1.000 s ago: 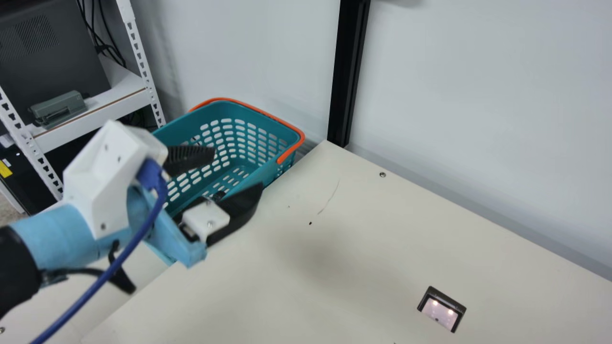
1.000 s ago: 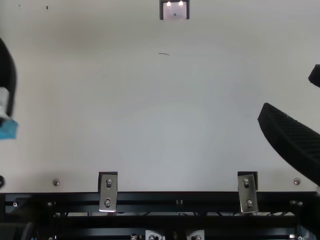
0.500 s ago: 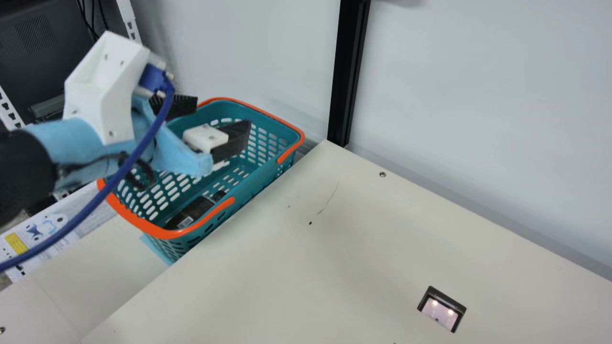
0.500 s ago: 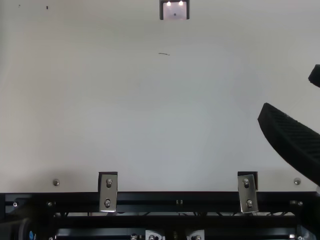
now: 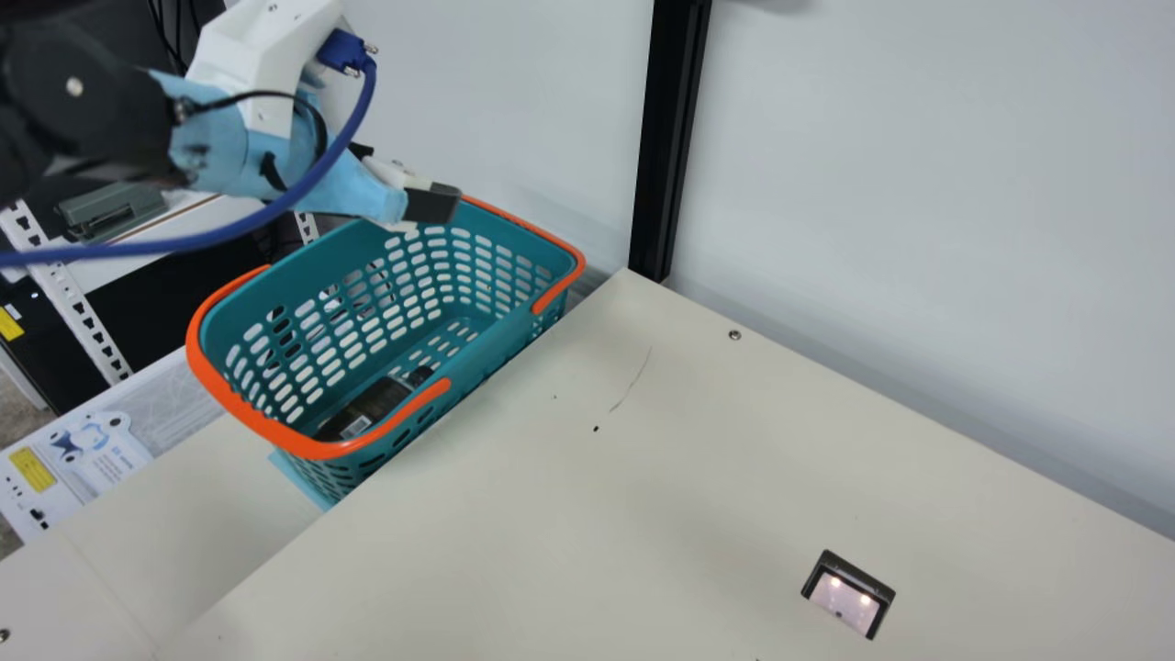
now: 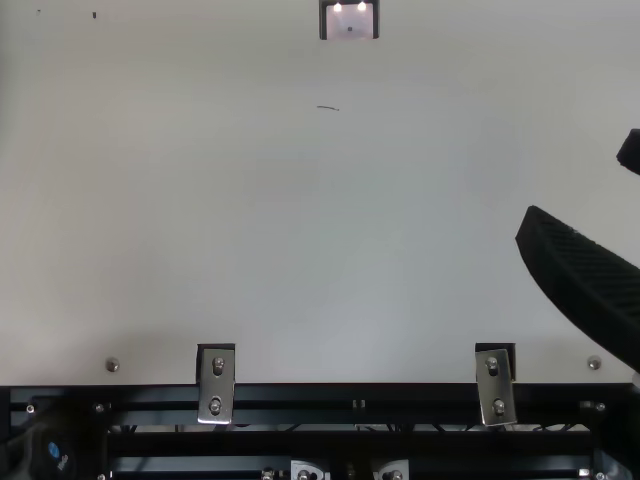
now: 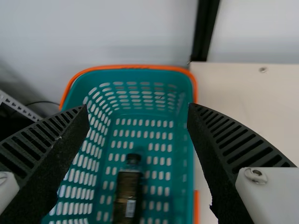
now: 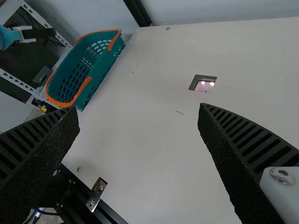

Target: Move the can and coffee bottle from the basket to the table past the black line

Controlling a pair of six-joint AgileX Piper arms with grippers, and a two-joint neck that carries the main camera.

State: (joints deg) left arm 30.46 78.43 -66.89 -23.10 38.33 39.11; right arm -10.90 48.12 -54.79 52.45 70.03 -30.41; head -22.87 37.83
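High by the teal basket (image 7: 121,76), the left gripper (image 7: 138,109) holds nothing, its fingers spread wide, I'd guess to straddle the coffee bottle (image 7: 127,189) lying lengthwise inside. Over the table (image 8: 140,144), the right gripper (image 8: 138,111) gapes wide and empty, probably leaving it room.

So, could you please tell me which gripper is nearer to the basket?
Left: it hovers open above the basket; the right one hangs over the table.
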